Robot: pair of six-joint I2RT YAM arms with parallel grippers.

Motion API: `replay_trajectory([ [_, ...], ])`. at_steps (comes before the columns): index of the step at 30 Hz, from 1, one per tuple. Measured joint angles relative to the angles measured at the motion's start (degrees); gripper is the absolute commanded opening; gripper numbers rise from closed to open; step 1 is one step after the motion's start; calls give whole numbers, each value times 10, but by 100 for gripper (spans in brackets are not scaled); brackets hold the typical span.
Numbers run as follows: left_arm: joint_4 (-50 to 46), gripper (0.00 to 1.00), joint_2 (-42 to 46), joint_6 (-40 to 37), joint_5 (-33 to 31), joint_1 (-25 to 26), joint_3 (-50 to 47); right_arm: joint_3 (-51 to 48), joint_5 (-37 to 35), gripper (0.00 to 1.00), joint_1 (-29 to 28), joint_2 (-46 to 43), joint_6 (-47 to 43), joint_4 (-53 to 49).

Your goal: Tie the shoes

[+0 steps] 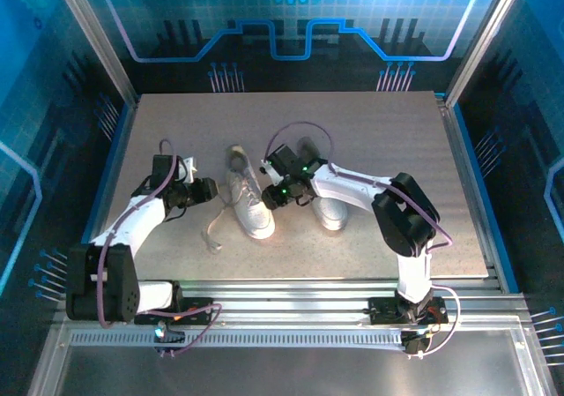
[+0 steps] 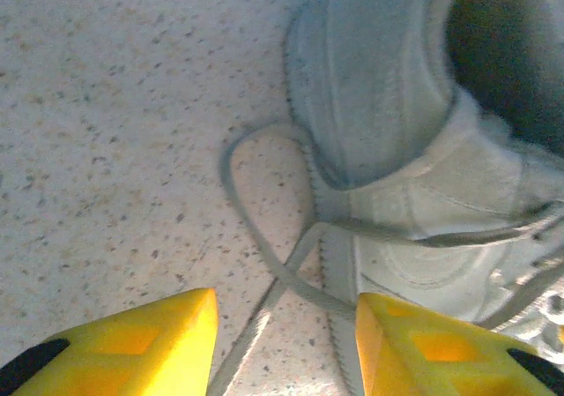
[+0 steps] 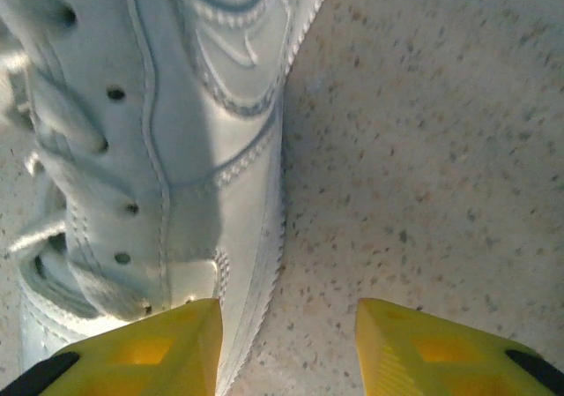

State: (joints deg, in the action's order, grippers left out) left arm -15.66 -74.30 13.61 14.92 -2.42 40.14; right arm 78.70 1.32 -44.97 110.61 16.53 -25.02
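A: Where do the two stand?
B: On the tabletop (image 1: 379,140), side by side, toes toward the arms: left shoe (image 1: 250,206), right shoe (image 1: 330,212).
A: Left gripper (image 2: 286,347)?
B: Jaws apart, low beside the left shoe. A lace (image 2: 264,246) (loose, crossing itself) runs between them.
A: Right gripper (image 3: 288,347)?
B: Between the shoes, just beside the left one. Jaws apart, nothing held (one finger overlaps the sole edge in the wrist view).
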Motion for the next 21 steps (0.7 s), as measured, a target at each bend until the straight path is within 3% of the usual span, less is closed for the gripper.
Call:
replay_trajectory([
  [7,-55,45,-45,30,-50,0,5,-40,-8,43,-31,-19,28,25],
  [13,-116,45,-51,64,-64,7,10,-17,-49,43,-70,-31,14,-5],
  [21,-172,45,-52,115,-70,77,6,33,-85,44,-87,-39,-19,-12],
])
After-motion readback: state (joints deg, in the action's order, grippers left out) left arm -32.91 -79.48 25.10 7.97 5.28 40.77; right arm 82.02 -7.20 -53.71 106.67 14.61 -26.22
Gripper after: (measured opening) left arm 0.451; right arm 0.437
